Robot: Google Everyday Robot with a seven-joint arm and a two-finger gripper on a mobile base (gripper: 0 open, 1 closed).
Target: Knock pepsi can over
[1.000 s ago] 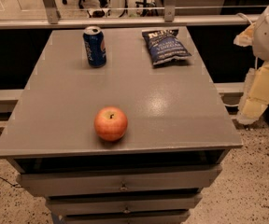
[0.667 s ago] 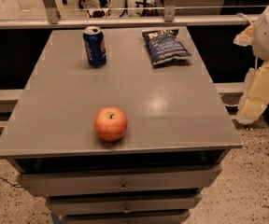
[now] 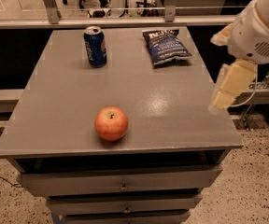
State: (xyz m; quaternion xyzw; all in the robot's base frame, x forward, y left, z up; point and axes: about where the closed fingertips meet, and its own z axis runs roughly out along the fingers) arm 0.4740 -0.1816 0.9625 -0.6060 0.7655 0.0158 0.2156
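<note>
Pepsi can [image 3: 95, 46] stood upright on the worktop [image 3: 172, 111]. The blue chip bag [image 3: 166, 46] lay to its right and the apple [image 3: 111, 123] in front. The tool [image 3: 228, 90] hung far right of the can, and it was open.

The pale cream tool [image 3: 224, 96] on the white rounded robot arm [image 3: 260, 27] has shifted a little to the left. It now hangs well above the right edge of the grey flat surface [image 3: 148, 101].
</note>
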